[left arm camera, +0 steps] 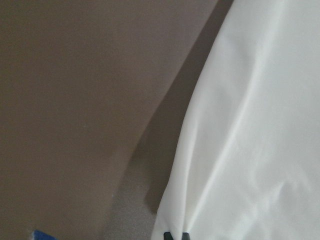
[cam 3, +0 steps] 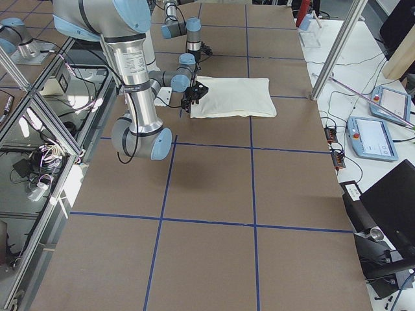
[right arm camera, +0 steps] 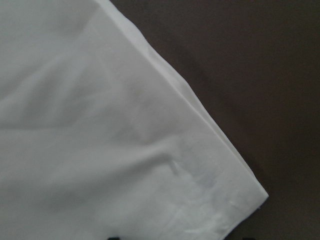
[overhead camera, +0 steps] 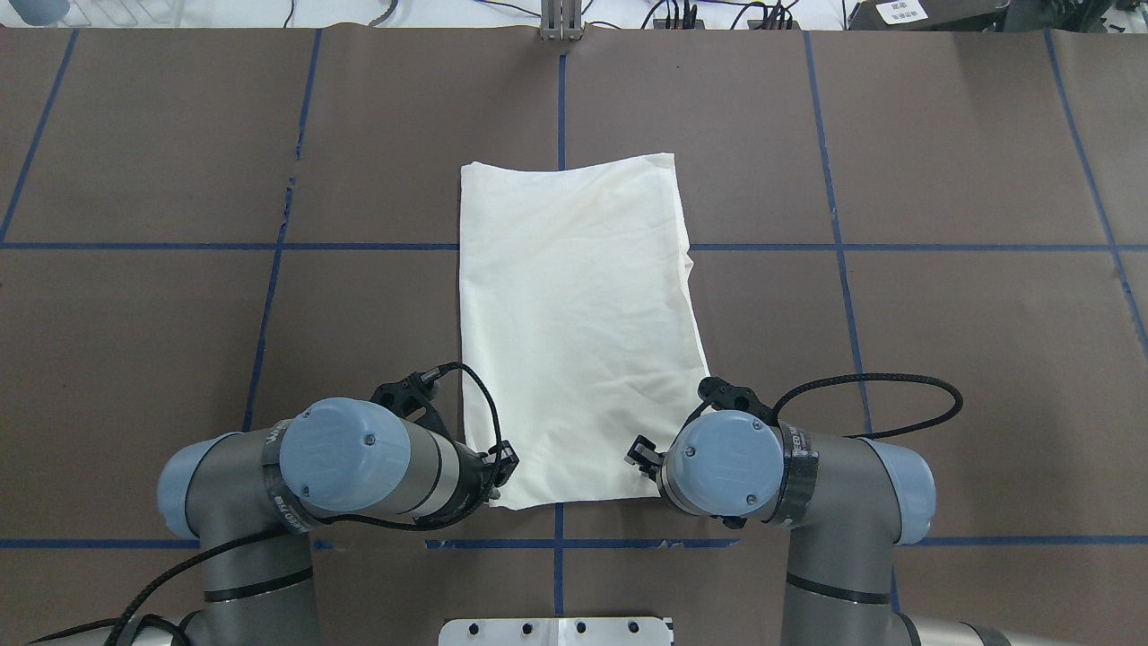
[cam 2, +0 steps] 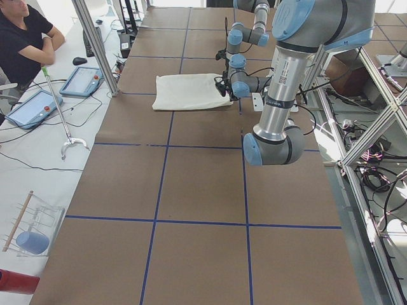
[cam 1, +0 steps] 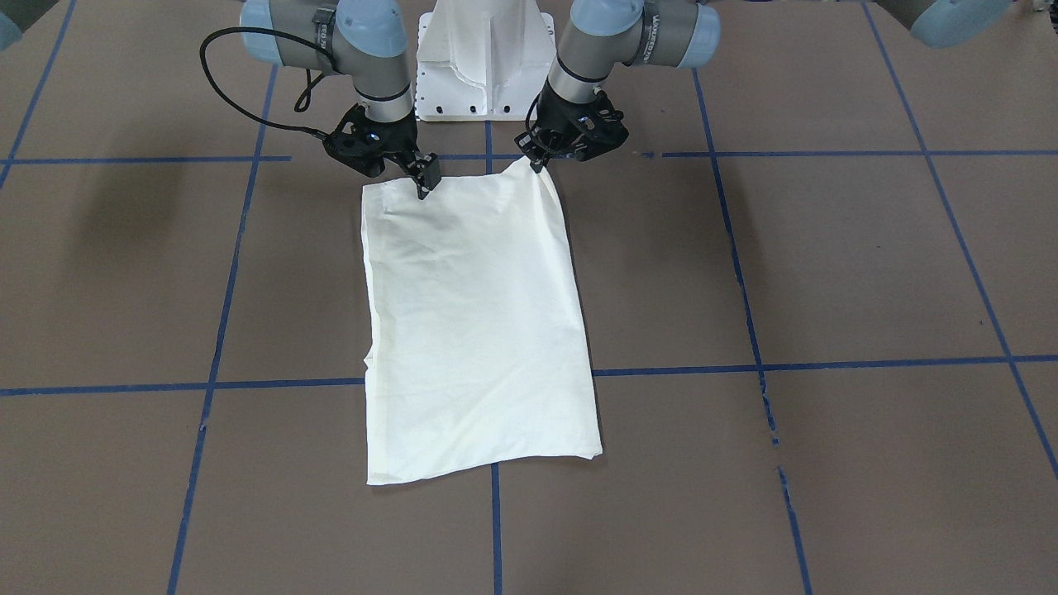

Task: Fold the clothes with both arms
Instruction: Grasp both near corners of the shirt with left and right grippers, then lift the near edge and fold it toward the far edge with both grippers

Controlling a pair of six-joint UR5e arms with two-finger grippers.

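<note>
The brown worktop, marked off in blue tape lines, fills my screens. The cream shirt lies across its middle, plain side up, already narrowed into a long rectangle that runs straight away from the robot. I see no print or sleeves, so I take those to be tucked inside or underneath.

The left arm and the right arm both bend down over the short edge nearest the base, one at each corner. That suits bringing this edge over toward the far one in an even fold.

The left tool is closed on its corner. From across the table the cloth rises to a small peak at the fingertips, and the wrist camera shows the fabric gathering into them.

The right tool sits low on the other corner, where the cloth lies nearly flat. Its wrist camera shows the fingertips spread wide at either side of the hem, so I judge it open and holding nothing yet. I would want it closed before lifting, or the edge will go up crooked.
</note>
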